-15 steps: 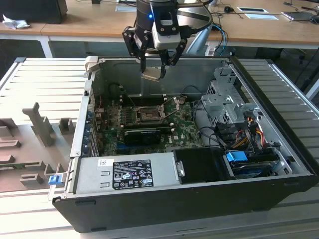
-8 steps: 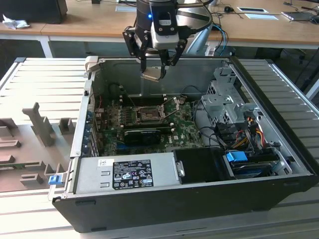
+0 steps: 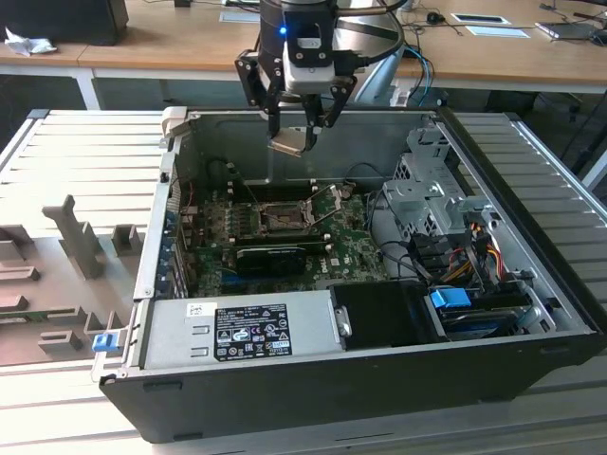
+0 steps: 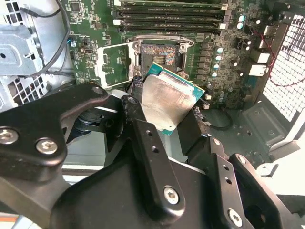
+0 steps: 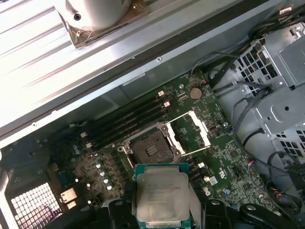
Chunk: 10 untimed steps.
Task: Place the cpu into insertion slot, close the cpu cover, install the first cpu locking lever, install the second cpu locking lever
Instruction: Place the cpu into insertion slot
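My gripper (image 3: pixel 292 138) hangs above the open computer case, shut on the cpu (image 3: pixel 287 143), a flat square chip with a silvery top and green edge. In the second wrist view the cpu (image 4: pixel 169 102) (image 5: pixel 162 195) sits tilted between the black fingers (image 4: pixel 135 112), well above the board. Below it lies the insertion slot (image 3: pixel 283 220) (image 4: pixel 159 53) (image 5: pixel 148 150), a dark square socket, uncovered. The cpu cover (image 4: pixel 112 64) (image 5: pixel 191 134), a thin silver frame, stands flipped open beside the socket.
A black card (image 3: pixel 270 254) lies just in front of the socket and memory slots (image 4: pixel 169 19) behind it. A grey power supply (image 3: pixel 247 330) fills the case front; a drive cage (image 3: pixel 432 190) and cables (image 3: pixel 455 256) crowd the exterior view's right.
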Motion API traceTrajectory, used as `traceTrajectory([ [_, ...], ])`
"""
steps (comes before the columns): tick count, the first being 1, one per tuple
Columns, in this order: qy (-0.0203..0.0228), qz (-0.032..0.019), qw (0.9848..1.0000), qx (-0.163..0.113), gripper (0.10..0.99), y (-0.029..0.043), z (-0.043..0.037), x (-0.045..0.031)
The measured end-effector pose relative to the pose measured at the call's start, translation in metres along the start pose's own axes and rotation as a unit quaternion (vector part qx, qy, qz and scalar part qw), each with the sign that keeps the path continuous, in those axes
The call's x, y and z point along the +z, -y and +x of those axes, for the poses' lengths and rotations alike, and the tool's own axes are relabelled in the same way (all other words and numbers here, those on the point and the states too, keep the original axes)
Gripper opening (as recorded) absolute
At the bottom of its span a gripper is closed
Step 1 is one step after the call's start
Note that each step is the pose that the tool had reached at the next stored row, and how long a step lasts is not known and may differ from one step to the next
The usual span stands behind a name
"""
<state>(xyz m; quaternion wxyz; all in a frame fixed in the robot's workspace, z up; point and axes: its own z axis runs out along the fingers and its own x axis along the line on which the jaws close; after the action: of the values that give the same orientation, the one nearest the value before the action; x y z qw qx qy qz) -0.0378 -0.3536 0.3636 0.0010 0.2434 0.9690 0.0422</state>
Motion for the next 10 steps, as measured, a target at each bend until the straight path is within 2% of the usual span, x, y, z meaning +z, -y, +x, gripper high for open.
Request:
traceTrajectory([
  [10, 0.0030, -0.0002, 0.9994, 0.033, 0.533, 0.0000, 0.0000, 0.0002],
])
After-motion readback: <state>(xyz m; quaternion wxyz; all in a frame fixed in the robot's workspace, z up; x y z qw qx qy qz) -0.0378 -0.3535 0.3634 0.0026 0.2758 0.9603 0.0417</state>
